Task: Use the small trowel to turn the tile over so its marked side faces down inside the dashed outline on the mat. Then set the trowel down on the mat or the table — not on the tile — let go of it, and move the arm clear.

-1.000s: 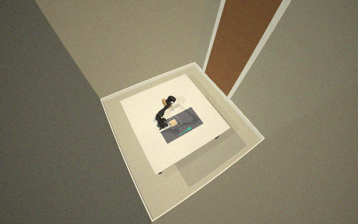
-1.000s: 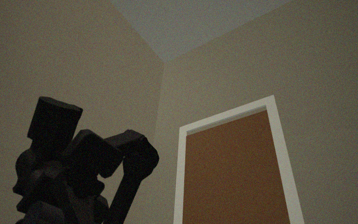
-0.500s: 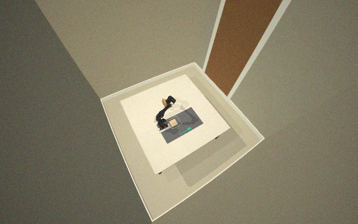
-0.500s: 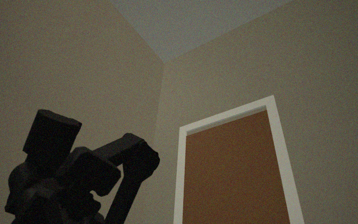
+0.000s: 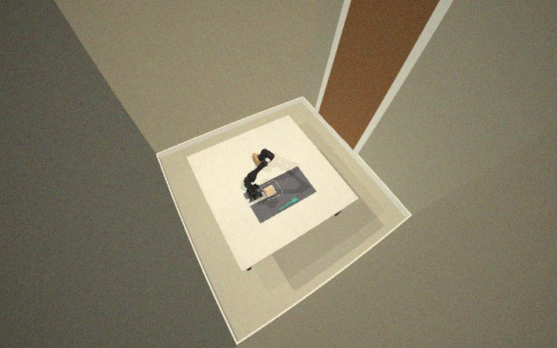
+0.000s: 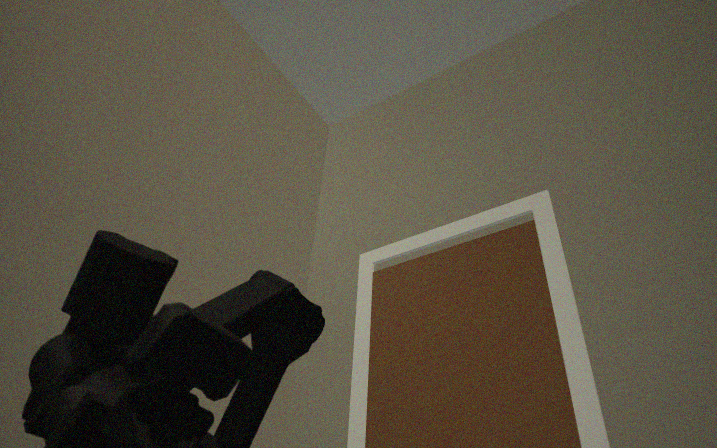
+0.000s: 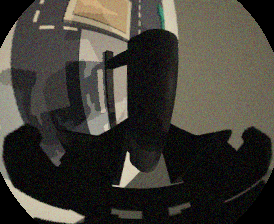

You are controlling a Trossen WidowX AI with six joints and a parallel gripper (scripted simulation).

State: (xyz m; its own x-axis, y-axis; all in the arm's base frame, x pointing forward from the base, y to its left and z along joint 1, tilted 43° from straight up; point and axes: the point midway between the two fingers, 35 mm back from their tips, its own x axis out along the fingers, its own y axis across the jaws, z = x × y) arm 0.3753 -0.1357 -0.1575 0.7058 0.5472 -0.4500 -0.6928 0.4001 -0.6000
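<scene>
The tile (image 5: 269, 190) (image 7: 100, 11) lies within the dashed outline (image 5: 276, 181) (image 7: 139, 22); its near edge reaches about the outline's near side in the wrist view. Its upper face is tan-orange with a lighter patch; I cannot tell whether that is the mark, nor whether the tile is quite flat. My gripper (image 5: 255, 197) (image 7: 143, 120) is shut on the handle of the small trowel (image 7: 153, 75), beside the tile. The trowel has a thick black handle and a thin dark blade, seen nearly edge-on. The blade's contact with anything below is unclear. The exterior view shows only dark arm parts, the walls, the ceiling and a door.
The dark grey mat (image 5: 267, 214) lies on the white table (image 5: 224, 207). A pale strip (image 7: 120, 100) crosses the mat under my gripper. A teal long-handled tool (image 5: 288, 203) lies near the mat's front edge. An orange-brown object (image 5: 255, 159) stands beside the arm's base.
</scene>
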